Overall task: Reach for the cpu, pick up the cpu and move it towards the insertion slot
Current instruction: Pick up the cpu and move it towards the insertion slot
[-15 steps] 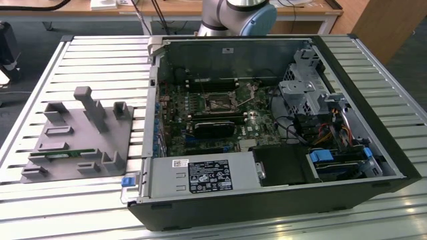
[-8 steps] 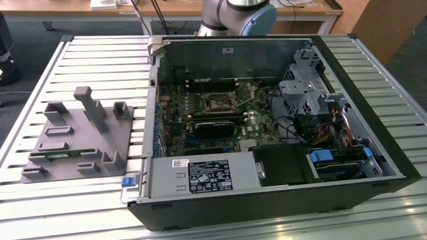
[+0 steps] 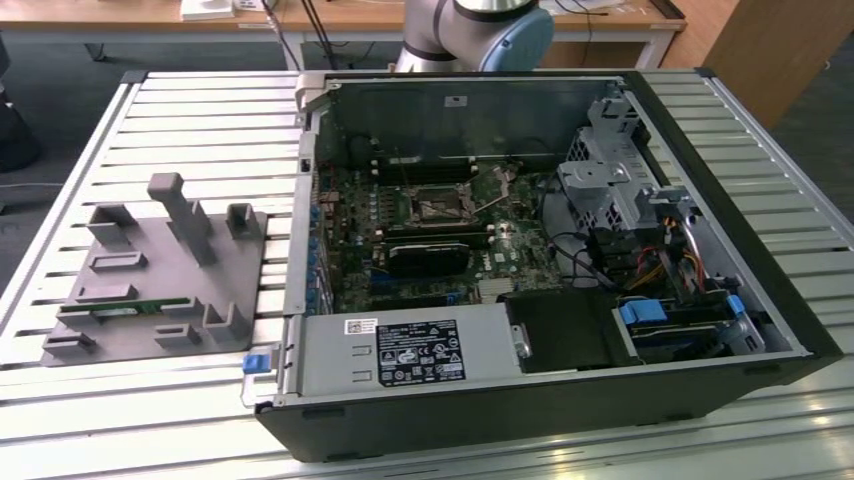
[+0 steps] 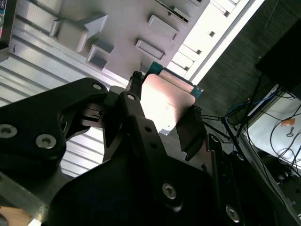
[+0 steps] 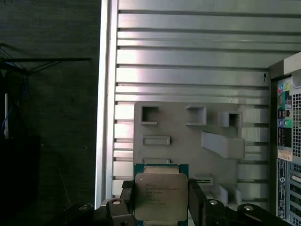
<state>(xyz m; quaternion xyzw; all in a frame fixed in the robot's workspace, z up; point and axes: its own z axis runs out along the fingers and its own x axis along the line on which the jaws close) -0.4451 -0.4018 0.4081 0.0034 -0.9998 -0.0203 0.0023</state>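
Slatted metal worktop (image 3: 160, 110) carries an open computer case (image 3: 747, 250) and a grey fixture (image 3: 147, 270) with upright posts beside it. Tool (image 5: 161, 200) is clamped on the cpu (image 5: 161, 188), with black fingers (image 5: 196, 202) pressing two opposite edges and the silvery top facing the camera in the first wrist view. Cpu hangs in the air, clear of the fixture's pockets. Insertion slot (image 3: 437, 208) sits in the green board inside the case, well apart from the fixture. Arm base (image 3: 474, 30) stands behind the case.
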